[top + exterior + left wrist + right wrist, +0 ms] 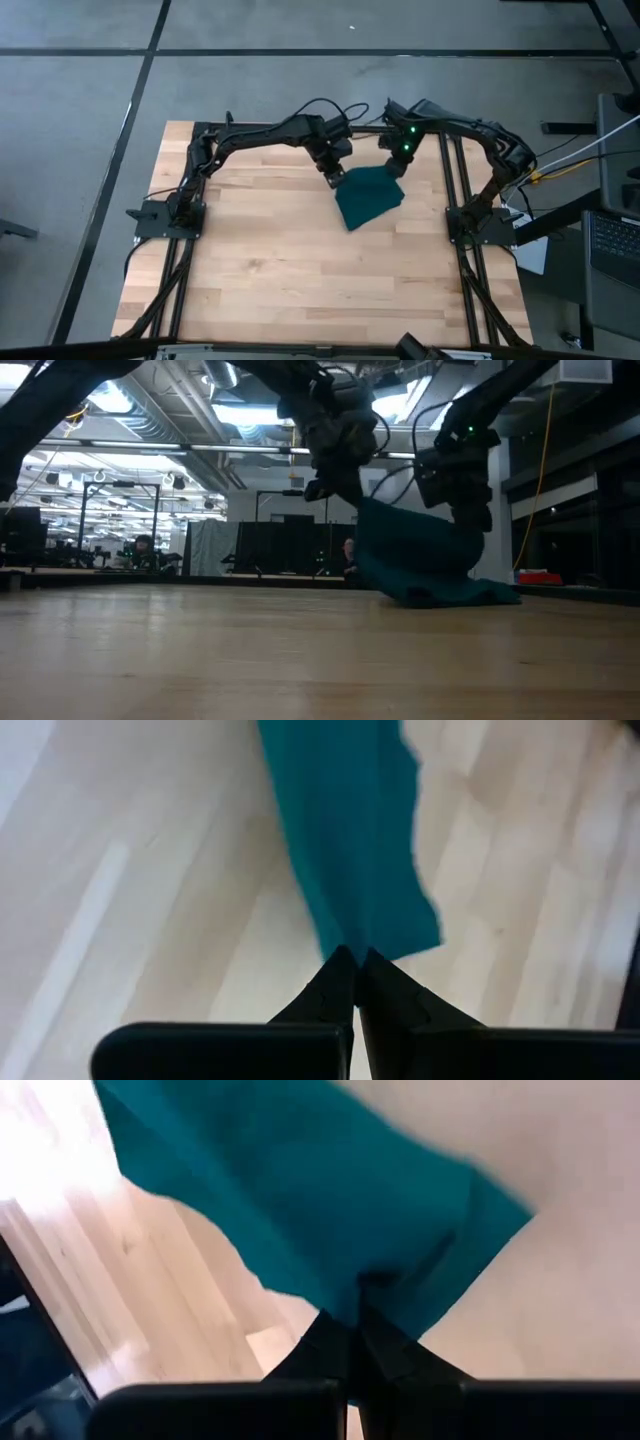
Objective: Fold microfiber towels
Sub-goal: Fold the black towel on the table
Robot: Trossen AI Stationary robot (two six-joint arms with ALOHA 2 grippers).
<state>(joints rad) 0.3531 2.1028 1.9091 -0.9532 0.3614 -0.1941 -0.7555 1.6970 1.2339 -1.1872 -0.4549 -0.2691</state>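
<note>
The dark teal towel (368,196) is held up at the table's far middle, its lower end (440,596) resting on the wood. My left gripper (334,178) is shut on its far left corner. My right gripper (396,166) is shut on its far right corner. Both also show in the low view, the left gripper (345,488) and the right gripper (470,520), above the table. No white tag shows. My left gripper pinches the towel's corner (350,942) between its two fingers, from above. The cloth hangs below the fingers down to the table. My right gripper pinches the towel's other raised corner (375,1285) between its two fingers, from above. The cloth hangs below it and sags between the two grippers.
Bare wooden tabletop (300,270) lies open toward the near edge. Black frame rails (185,260) run along the left side and more rails (478,270) along the right. A laptop (612,240) sits off the table at the right.
</note>
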